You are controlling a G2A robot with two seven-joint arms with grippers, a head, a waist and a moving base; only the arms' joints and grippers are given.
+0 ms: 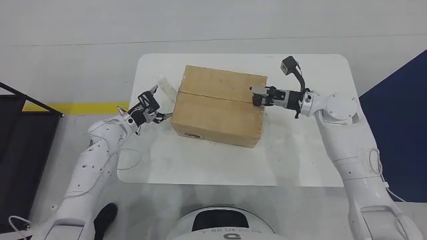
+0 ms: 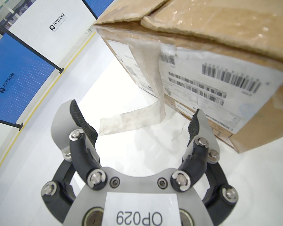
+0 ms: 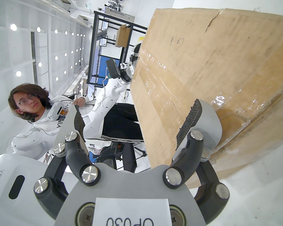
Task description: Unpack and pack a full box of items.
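Observation:
A closed brown cardboard box (image 1: pixel 219 105) sits in the middle of the white table (image 1: pixel 300 160), its top flaps meeting along a seam. My left gripper (image 1: pixel 155 111) is beside the box's left end, open, with nothing between its fingers. In the left wrist view the box's labelled side (image 2: pixel 217 81) stands just ahead of the gripper (image 2: pixel 136 118), and a loose strip of clear tape (image 2: pixel 136 118) hangs from the box onto the table. My right gripper (image 1: pixel 258 97) is at the box's right top edge, open. In the right wrist view it (image 3: pixel 136 118) straddles the box's edge (image 3: pixel 202 71).
A small clear piece of tape or plastic (image 1: pixel 164 85) lies on the table by the box's far left corner. The table's front strip and right side are bare. A yellow floor line (image 1: pixel 73 107) runs left of the table.

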